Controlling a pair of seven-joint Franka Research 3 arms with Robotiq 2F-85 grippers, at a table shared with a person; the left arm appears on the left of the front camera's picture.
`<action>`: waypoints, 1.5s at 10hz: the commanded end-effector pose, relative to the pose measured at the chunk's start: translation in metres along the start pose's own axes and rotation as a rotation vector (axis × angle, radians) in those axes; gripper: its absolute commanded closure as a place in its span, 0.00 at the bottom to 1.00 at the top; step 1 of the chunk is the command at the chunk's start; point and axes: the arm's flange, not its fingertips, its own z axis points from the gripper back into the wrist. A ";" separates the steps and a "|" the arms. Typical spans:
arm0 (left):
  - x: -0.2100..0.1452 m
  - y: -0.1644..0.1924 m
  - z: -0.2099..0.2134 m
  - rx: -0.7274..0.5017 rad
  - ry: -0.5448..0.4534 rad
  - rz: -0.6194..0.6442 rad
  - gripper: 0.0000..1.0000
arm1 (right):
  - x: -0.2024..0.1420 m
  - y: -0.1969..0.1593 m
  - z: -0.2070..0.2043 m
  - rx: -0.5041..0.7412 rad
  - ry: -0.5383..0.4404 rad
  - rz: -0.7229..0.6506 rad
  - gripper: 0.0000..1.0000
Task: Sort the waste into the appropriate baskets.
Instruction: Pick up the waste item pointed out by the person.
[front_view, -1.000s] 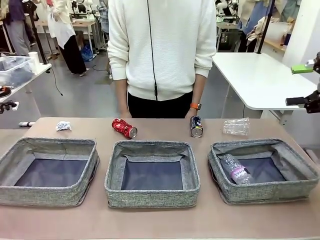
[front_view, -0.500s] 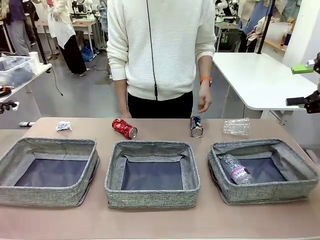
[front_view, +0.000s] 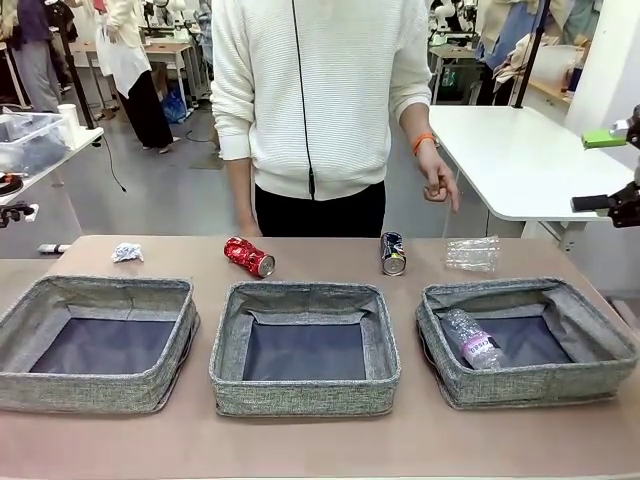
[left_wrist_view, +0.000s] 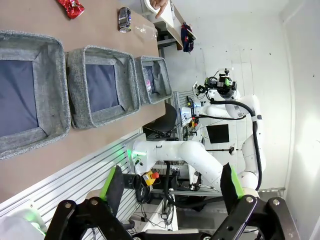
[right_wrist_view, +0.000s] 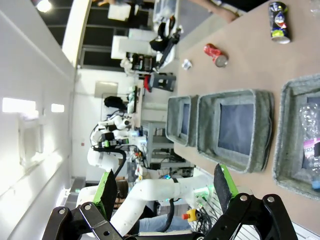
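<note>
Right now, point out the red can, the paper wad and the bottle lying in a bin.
red can (front_view: 248, 256), front view, middle of its dented side.
paper wad (front_view: 127, 251), front view, centre of the wad.
bottle (front_view: 480, 348), front view, on its purple label.

Even, bright overhead light fills the front view. The table (front_view: 300, 445) looks matte, and the middle basket (front_view: 305, 395) throws a thin, soft shadow at 6 o'clock. The white table (front_view: 510, 150) at 2 o'clock is nearly washed out, and the person's hand (front_view: 437, 185) beside it is a little soft. The left wrist view bows straight lines towards its edges. Its wall (left_wrist_view: 295, 100) at 3 o'clock is pale and overexposed, and the left gripper (left_wrist_view: 170, 187) at 6 o'clock sits dark. In the right wrist view a lamp (right_wrist_view: 44, 5) at 11 o'clock and lit panels (right_wrist_view: 19, 106) at 9 o'clock flare to white above the shadowed right gripper (right_wrist_view: 162, 187)
</note>
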 end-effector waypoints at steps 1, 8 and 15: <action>0.000 -0.001 0.001 -0.019 -0.003 -0.016 0.00 | -0.001 0.000 -0.002 0.000 0.010 0.005 0.00; 0.000 -0.001 0.001 -0.019 -0.003 -0.016 0.00 | 0.055 -0.014 -0.070 -0.944 0.365 0.678 0.00; 0.000 -0.001 0.001 -0.019 -0.003 -0.016 0.00 | 0.059 -0.005 -0.102 -0.835 0.481 0.587 0.00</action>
